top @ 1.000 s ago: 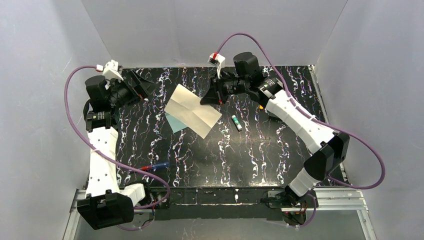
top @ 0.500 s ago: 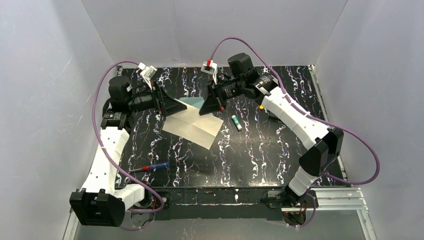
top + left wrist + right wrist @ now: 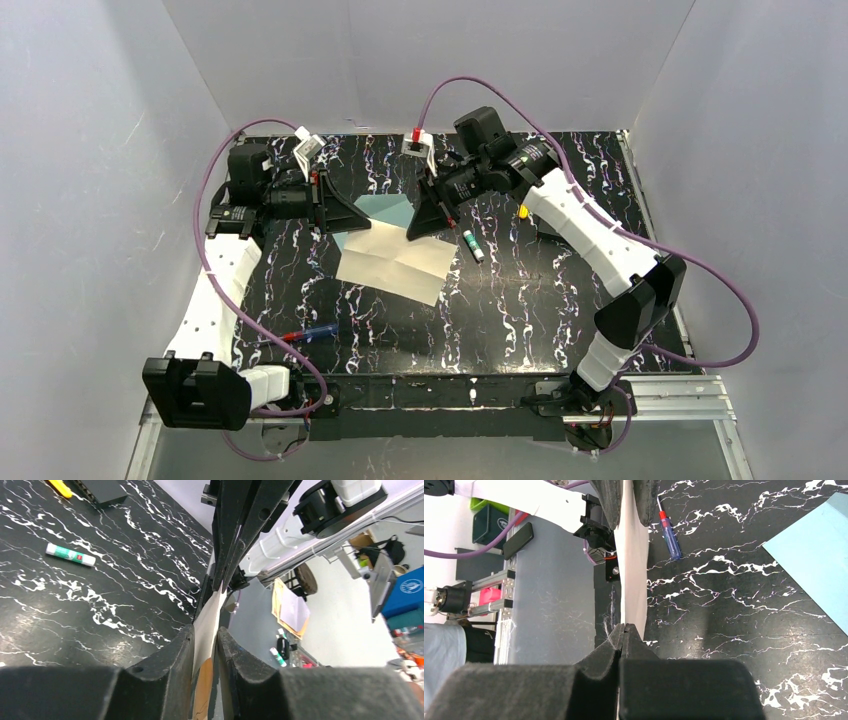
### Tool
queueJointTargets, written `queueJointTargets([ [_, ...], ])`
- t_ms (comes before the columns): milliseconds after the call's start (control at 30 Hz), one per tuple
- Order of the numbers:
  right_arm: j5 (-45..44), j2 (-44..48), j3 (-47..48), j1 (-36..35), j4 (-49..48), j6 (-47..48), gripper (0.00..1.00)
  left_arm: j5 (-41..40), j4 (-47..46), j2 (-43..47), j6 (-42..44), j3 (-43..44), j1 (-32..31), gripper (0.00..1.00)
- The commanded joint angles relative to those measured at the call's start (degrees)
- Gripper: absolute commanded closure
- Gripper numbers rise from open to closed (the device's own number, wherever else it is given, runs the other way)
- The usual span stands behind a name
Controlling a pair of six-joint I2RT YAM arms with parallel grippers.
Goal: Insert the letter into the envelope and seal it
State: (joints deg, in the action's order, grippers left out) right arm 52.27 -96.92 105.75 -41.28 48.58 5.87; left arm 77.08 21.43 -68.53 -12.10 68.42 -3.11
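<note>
**Pinching the letter along its far edge**

Above the marbled black table (image 3: 520,300), the letter (image 3: 392,265) is held nearer than a second ago and is still partly covering the envelope (image 3: 385,207), which is showing just behind it. The left gripper (image 3: 205,642) was wide open by the table's left edge a second ago. It is now nipping the letter's far left corner, jaws almost together. The right gripper (image 3: 623,630) is staying clamped tight near the middle of the far edge.
</note>
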Motion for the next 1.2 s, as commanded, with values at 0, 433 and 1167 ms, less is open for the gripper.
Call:
queueJointTargets([
  [0,1.02,-0.62,3.37,-0.03,1.33,0.63,0.99,5.64,-0.89,0.07,-1.44,1.47,0.21,0.78],
  [433,4.26,-0.6,2.61,-0.03,-4.78,-3.6,0.99,5.39,-1.04,1.65,-0.81,-0.6,0.13,0.64],
  [1167,-4.68,2.88,1.08,1.56,10.23,7.42,0.91,3.36,-1.12,-0.29,-1.0,6.65,0.08,1.0],
])
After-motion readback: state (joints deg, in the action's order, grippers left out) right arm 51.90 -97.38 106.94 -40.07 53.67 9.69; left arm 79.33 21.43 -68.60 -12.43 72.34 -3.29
